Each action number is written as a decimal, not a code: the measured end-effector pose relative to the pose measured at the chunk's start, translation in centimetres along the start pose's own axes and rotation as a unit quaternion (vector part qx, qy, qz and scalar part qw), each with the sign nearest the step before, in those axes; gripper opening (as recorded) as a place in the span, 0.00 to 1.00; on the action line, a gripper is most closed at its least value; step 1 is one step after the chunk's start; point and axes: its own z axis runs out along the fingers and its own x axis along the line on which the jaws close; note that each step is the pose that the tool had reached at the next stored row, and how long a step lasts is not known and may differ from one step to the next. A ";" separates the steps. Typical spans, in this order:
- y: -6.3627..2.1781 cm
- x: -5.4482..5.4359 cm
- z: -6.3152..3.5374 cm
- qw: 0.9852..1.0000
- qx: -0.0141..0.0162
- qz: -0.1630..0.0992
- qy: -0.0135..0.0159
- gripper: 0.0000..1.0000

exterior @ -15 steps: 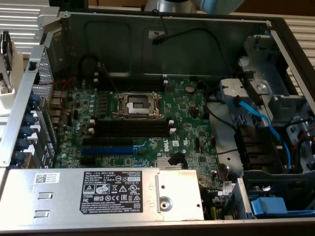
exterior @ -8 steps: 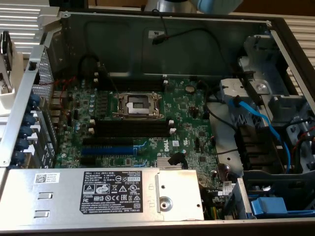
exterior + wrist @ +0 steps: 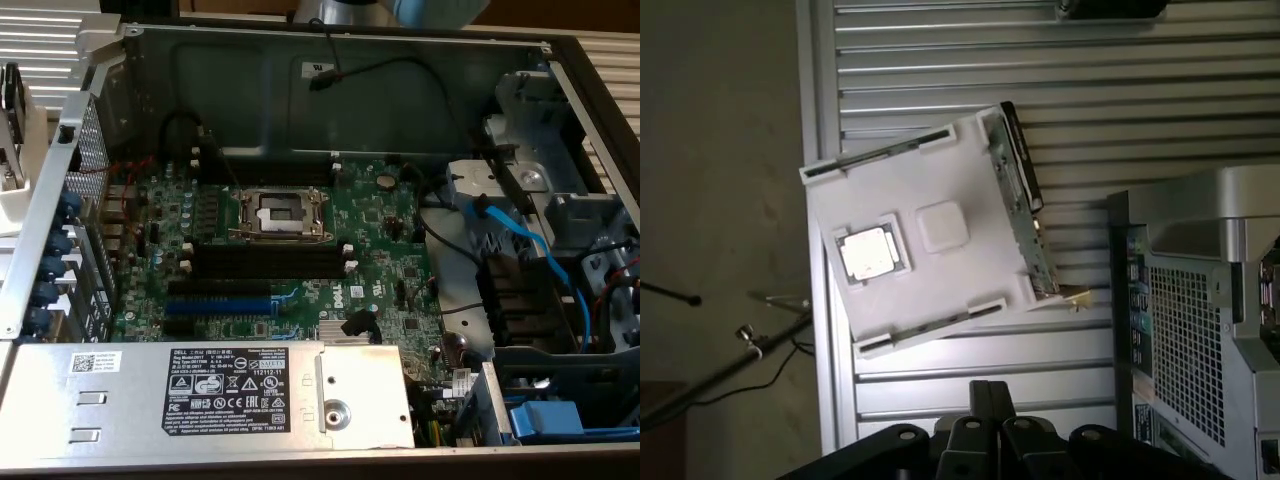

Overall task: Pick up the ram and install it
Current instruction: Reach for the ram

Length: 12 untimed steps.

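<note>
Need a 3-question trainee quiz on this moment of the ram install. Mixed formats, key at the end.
1. True or false: the ram already sits in a black slot.
2. The hand is: A) open, B) shut and holding nothing, C) shut on the ram.
3. Fill in: the ram lies along one edge of the white ___, outside the case.
Key: 1 false; 2 B; 3 tray.
</note>
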 end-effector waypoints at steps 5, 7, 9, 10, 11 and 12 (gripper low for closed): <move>0.93 1.5 -0.06 1.000 0.000 0.000 0.000 0.10; 1.18 2.2 -0.09 1.000 0.000 0.000 0.000 0.10; 1.37 2.9 -0.11 1.000 0.000 0.000 0.000 0.10; 1.47 3.2 -0.13 1.000 0.000 0.000 -0.001 0.10; 1.57 3.6 -0.14 1.000 0.000 0.000 -0.001 0.10; 1.67 3.9 -0.16 1.000 0.000 0.000 -0.001 0.10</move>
